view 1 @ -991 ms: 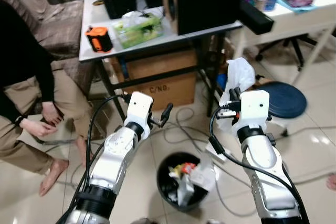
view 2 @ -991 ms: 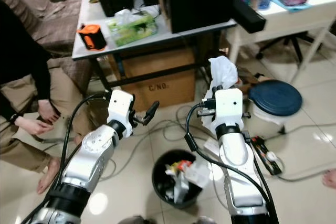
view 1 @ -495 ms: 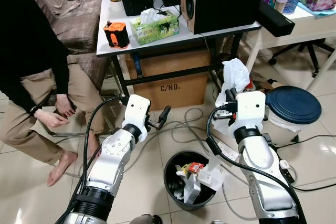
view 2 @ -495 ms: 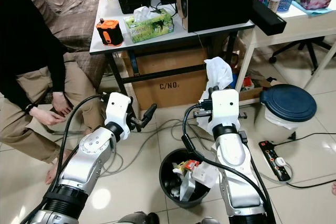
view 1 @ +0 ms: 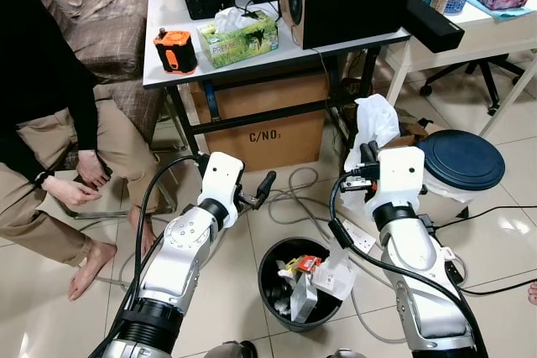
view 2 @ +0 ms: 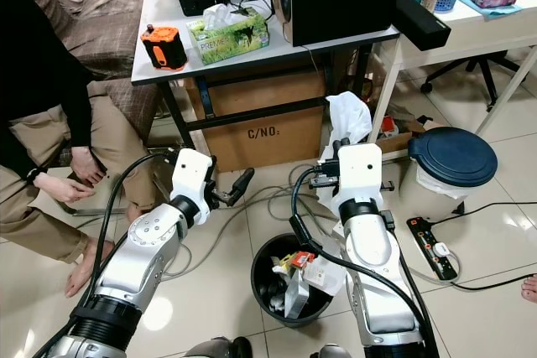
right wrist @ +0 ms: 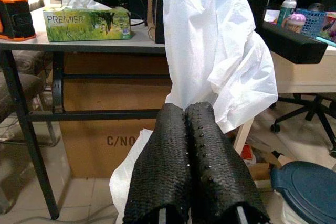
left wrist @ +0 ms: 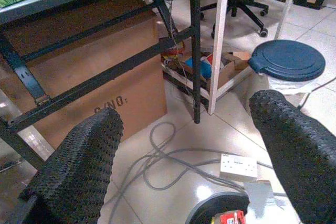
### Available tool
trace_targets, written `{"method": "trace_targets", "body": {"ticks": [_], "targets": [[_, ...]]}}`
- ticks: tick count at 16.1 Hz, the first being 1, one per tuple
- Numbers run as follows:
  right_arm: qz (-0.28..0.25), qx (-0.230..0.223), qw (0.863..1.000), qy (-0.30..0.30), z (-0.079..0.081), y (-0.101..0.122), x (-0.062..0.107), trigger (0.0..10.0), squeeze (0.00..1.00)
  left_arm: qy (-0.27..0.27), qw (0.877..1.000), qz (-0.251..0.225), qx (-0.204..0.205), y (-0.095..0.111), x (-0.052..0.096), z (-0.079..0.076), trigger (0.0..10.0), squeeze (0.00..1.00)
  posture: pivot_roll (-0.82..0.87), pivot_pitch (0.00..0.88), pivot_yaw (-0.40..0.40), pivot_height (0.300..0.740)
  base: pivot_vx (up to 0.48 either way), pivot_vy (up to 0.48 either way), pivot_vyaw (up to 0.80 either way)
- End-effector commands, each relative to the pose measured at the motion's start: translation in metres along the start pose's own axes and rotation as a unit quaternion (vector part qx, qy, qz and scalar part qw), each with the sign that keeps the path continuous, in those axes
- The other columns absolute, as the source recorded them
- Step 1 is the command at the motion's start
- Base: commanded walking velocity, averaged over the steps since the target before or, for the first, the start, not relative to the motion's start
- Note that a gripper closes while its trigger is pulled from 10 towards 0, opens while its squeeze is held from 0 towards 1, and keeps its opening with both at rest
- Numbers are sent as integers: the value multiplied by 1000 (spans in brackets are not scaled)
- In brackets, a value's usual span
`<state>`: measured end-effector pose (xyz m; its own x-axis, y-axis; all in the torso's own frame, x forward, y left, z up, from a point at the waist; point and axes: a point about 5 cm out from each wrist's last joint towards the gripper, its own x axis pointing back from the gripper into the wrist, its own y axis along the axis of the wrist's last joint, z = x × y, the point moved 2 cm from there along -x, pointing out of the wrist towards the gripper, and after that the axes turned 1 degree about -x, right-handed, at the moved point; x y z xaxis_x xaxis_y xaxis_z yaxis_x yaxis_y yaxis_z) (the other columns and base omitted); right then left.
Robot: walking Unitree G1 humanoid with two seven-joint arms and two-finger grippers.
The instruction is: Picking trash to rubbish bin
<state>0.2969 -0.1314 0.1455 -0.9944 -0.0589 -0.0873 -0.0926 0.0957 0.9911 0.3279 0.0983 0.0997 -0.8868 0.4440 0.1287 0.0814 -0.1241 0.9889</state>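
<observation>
Both hands shifted with the camera — right hand (right wrist: 190,171) clamped on white tissue (right wrist: 215,51), left hand (left wrist: 184,166) agape.

A rubbish bin (view 1: 300,284) stands on the floor between the two arms, trash inside it. Behind it a cardboard box (view 1: 268,119) sits under the worktop (view 1: 168,69), which carries a tissue box (view 1: 239,38) and, to its left, a tape measure (view 1: 174,49). A lidded bin (view 1: 460,161) stands right; a person (view 1: 42,123) sits left.
</observation>
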Motion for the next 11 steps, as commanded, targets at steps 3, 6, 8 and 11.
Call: {"method": "trace_targets", "body": {"ticks": [3,6,8,11], "targets": [[4,-7,1000,-1,2,-3,1,0,0,-9,1000,1,-5,0,3,0,10000,0,-64,124,109,740,0,0,0],[3,-5,1000,-3,3,-3,2,471,0,-16,1000,3,-6,-1,3,-2,10000,0,-63,129,113,740,0,0,0],[4,-7,1000,-8,2,-4,3,0,0,-25,1000,-3,-5,-1,4,-3,10000,0,-64,133,119,740,0,0,0],[11,-10,1000,-20,-1,-8,6,0,0,-33,999,1,-8,-1,4,-3,10000,0,-75,140,139,740,0,0,-498]]}}
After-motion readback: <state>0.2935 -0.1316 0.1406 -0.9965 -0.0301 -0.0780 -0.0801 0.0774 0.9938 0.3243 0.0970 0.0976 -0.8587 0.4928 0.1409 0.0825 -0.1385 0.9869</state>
